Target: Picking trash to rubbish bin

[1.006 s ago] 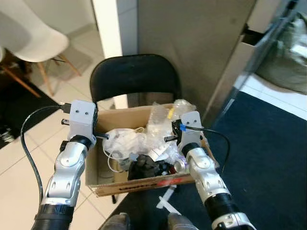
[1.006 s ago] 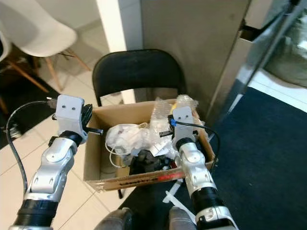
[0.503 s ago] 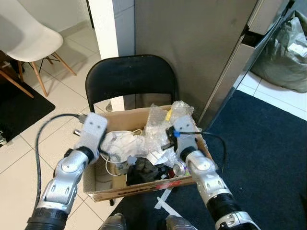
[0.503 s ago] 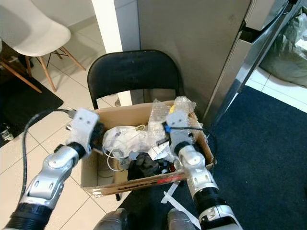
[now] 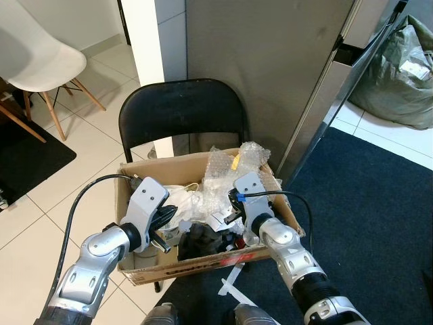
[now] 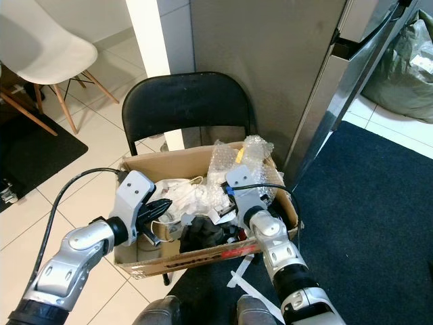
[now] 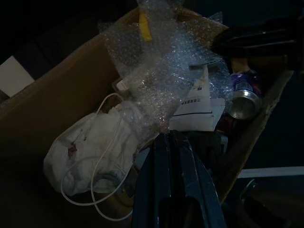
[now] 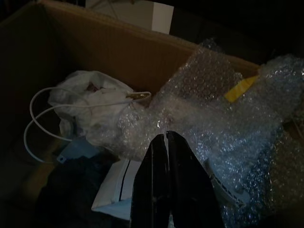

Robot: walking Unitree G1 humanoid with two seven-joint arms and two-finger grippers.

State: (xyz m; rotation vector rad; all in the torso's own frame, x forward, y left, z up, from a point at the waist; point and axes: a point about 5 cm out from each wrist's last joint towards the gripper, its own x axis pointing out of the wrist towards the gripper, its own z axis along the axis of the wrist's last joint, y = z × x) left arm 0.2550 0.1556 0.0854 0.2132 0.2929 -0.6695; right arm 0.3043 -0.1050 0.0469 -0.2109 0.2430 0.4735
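Observation:
A cardboard box [image 5: 196, 261] full of trash stands on a black folding chair [image 5: 179, 112]. Inside lie crumpled bubble wrap [image 5: 233, 166] with a yellow strip, a white bag [image 5: 183, 200], a white cable [image 7: 90, 190], a printed paper [image 7: 199, 107], a drink can [image 7: 241, 97] and a dark lump [image 5: 203, 237]. My left gripper [image 5: 168, 217] reaches in over the box's left side, shut, its fingertips [image 7: 168, 137] beside the white bag with nothing between them. Over the box's right half my right gripper [image 8: 166, 137] is shut and empty, just above the bubble wrap.
A grey cabinet [image 5: 270, 61] rises right behind the chair. Dark blue carpet [image 5: 379, 203] covers the floor to the right, with a stuffed grey-green bag [image 5: 399, 74] beyond it. A white chair [image 5: 40, 61] and black mat [image 5: 27, 152] are at the left. A white scrap [image 5: 233, 277] lies below the box.
My left arm has swung from outside the box's left wall down into the box, toward the white bag. The right gripper sank slightly. The camera has shifted a little.

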